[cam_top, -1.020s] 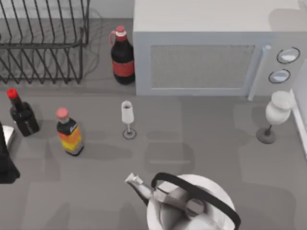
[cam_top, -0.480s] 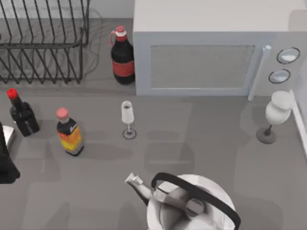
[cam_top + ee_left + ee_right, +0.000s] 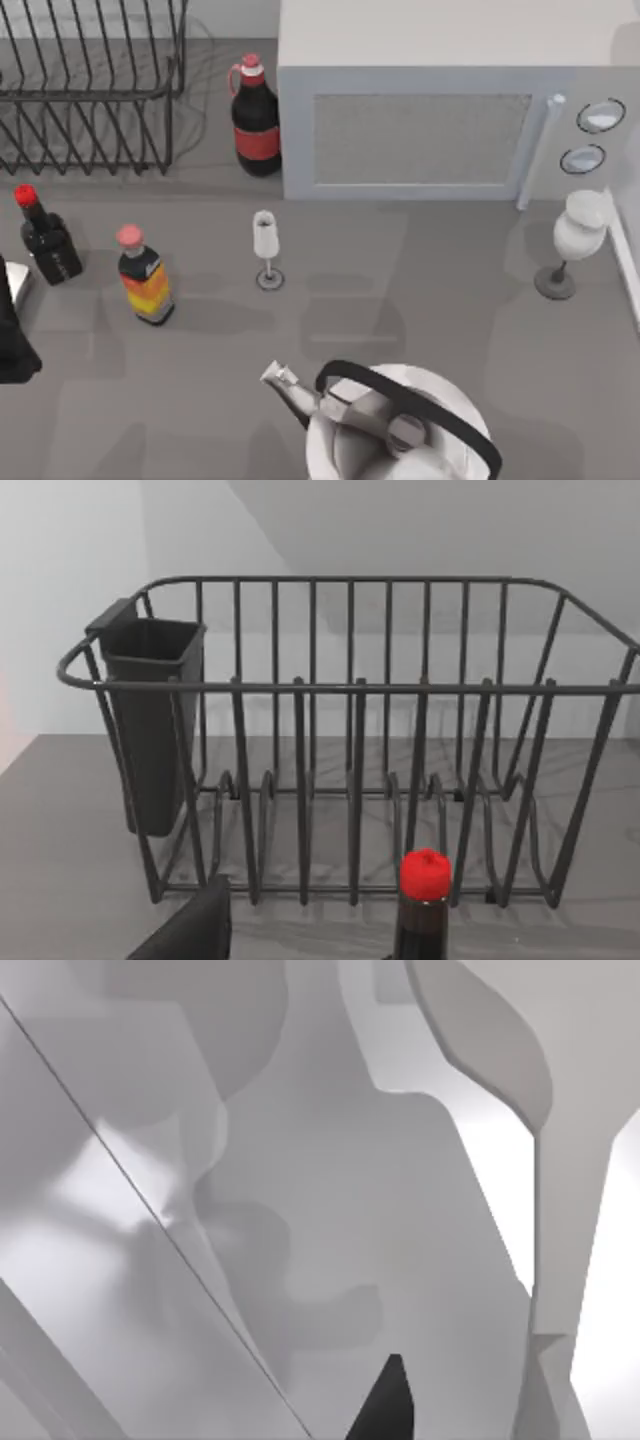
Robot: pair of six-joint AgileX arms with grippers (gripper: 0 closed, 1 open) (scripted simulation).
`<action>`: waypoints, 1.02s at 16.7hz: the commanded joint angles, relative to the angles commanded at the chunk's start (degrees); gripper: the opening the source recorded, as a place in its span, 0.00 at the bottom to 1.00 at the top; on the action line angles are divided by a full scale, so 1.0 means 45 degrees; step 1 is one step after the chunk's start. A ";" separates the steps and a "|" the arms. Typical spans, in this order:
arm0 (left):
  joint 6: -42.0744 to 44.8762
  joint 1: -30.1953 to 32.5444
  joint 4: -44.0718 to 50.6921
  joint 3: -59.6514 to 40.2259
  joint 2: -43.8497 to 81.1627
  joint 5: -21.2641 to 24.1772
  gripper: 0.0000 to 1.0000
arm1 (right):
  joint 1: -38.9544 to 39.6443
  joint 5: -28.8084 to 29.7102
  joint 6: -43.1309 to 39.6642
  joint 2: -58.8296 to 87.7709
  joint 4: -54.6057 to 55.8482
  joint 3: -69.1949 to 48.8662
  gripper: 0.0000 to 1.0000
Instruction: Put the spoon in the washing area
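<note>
Search is looking like the step in hand. Left gripper (image 3: 190,932) is facing the dish rack (image 3: 350,730), with the soy sauce bottle (image 3: 425,910) just beside it. Whether it or the right gripper (image 3: 385,1405) is clenched, I cannot tell, nor where the spoon is lying. Next move is calling for locating it.
</note>
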State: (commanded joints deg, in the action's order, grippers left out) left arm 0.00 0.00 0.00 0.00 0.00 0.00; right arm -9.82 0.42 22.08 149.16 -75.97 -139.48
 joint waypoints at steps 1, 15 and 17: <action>0.0000 0.0000 0.0000 0.0000 0.0000 0.0000 1.00 | 0.0000 0.0000 0.0000 0.0000 0.0000 0.0000 0.15; 0.0000 0.0000 0.0000 0.0000 0.0000 0.0000 1.00 | 0.0000 0.0000 0.0000 0.0000 0.0000 0.0000 1.00; 0.0000 0.0000 0.0000 0.0000 0.0000 0.0000 1.00 | 0.0000 0.0000 0.0000 0.0000 0.0000 0.0000 1.00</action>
State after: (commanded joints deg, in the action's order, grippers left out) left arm 0.00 0.00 0.00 0.00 0.00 0.00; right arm -9.82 0.42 22.08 149.16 -75.97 -139.48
